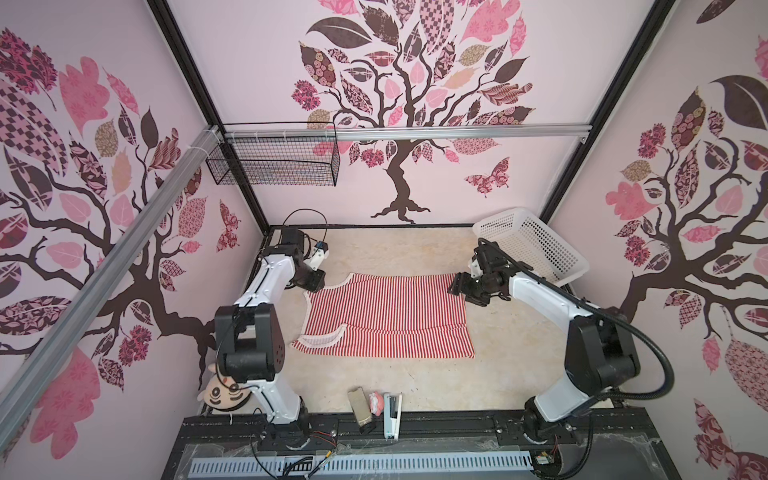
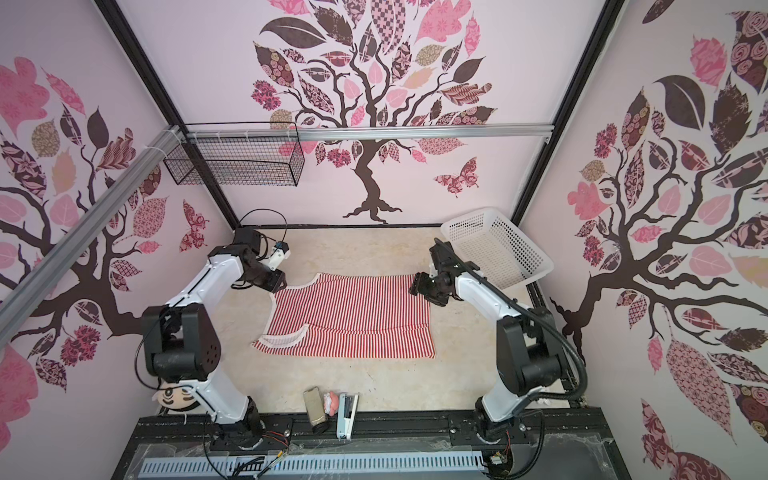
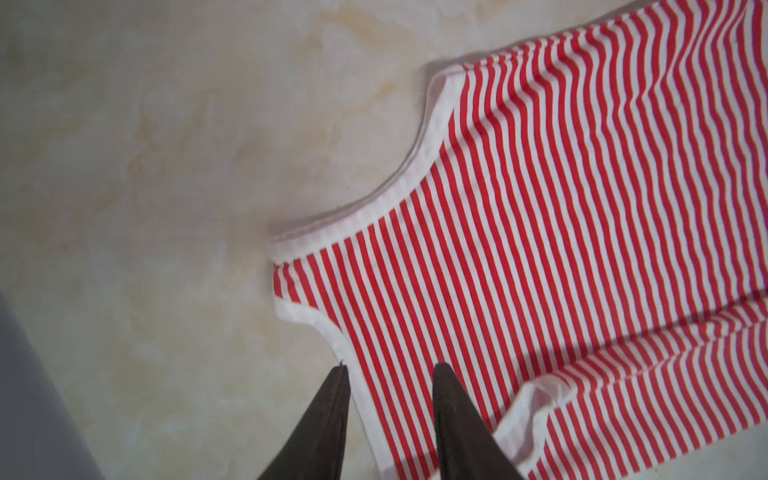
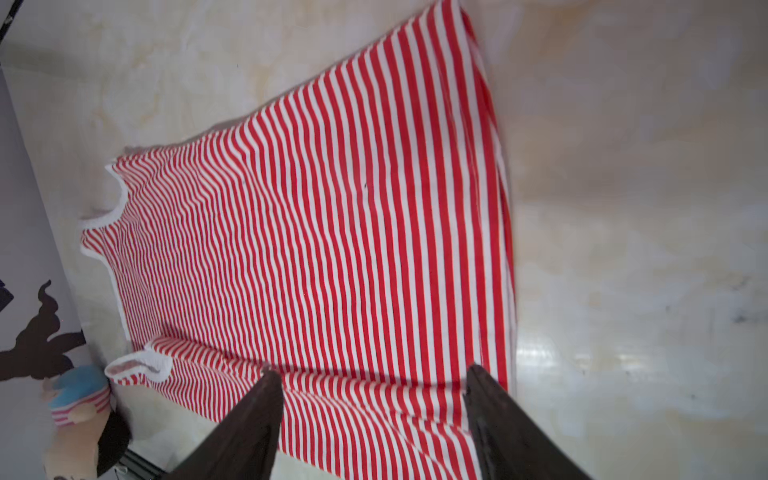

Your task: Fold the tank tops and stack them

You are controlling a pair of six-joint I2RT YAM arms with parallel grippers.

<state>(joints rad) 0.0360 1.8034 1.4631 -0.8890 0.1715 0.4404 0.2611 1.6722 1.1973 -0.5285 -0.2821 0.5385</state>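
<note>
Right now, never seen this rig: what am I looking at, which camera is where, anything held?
Two robot arms stand at the front of a table, each ending in two fingers: the left hand and the right hand. Two pictures look down from overhead, almost the same view. The other two come from a camera on each wrist. A red-and-white striped tank top lies on the table, partly folded over itself. Both hands hover open over its ends, holding nothing. A white plastic basket sits far right, a plush doll near left.
</note>
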